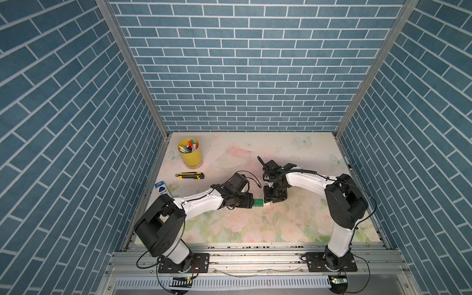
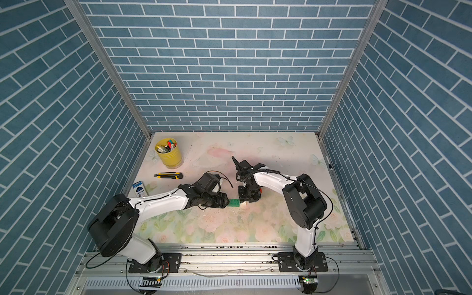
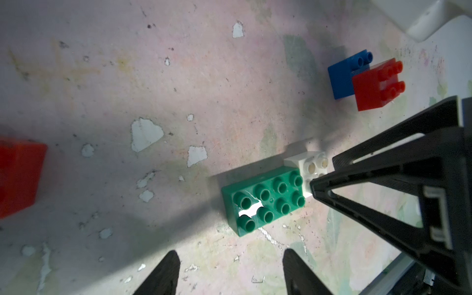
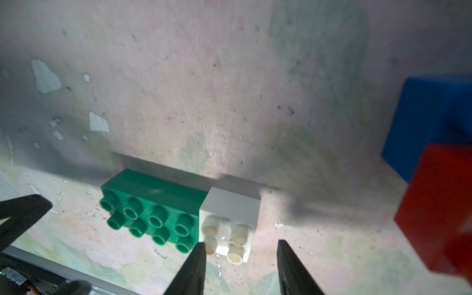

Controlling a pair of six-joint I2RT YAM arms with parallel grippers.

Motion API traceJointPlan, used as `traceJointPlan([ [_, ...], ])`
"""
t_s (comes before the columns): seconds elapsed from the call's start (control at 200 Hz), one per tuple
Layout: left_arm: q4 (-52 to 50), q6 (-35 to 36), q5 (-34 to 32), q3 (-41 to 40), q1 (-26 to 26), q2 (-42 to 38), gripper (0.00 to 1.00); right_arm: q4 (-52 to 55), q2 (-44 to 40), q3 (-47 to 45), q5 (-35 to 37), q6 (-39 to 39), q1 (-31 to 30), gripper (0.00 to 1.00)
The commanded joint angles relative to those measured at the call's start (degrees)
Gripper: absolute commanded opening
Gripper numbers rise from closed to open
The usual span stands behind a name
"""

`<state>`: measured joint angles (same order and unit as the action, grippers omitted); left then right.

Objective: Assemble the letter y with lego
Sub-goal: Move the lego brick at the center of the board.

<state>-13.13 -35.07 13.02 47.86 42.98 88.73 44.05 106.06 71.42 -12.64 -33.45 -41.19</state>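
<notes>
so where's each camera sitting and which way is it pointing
Top views: stereo head high over the arms' bases, looking down at the table; left arm and right arm show whole.
Right wrist: on the right arm, looking past the right gripper at the white brick.
Left wrist: on the left arm, looking past the open left gripper at the green brick; the right gripper's fingers intrude.
Shared: both wrist views show green and white bricks side by side, plus a blue brick and a red brick.
</notes>
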Motion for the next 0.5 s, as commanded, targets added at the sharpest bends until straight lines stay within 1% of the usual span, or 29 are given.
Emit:
traceJointPlan([
  [0.0,-0.9,0.5,-1.1,-0.7,-0.1,-1.6,0.67,3.0,0.3,-0.5,4.4,-1.6,0.4,0.44],
  [0.25,-0.7,0.3,-1.5,-0.9,-0.1,-1.4,0.67,4.8,-0.8,-0.7,6.6,-1.2,0.8,0.43],
  [0.32,-0.5,0.3,-1.4,-1.1,-0.1,-1.3,0.67,4.1,-1.2,-0.8,6.0,-1.2,0.8,0.43],
  [0.4,-0.5,0.2,-1.4,-1.1,-0.1,-1.2,0.67,2.7,-1.9,-0.9,4.3,-1.5,0.8,0.47],
  [0.495,-0.5,0.2,-1.5,-1.2,-0.1,-1.3,0.67,3.8,-1.6,0.1,5.6,-1.4,0.7,0.48],
])
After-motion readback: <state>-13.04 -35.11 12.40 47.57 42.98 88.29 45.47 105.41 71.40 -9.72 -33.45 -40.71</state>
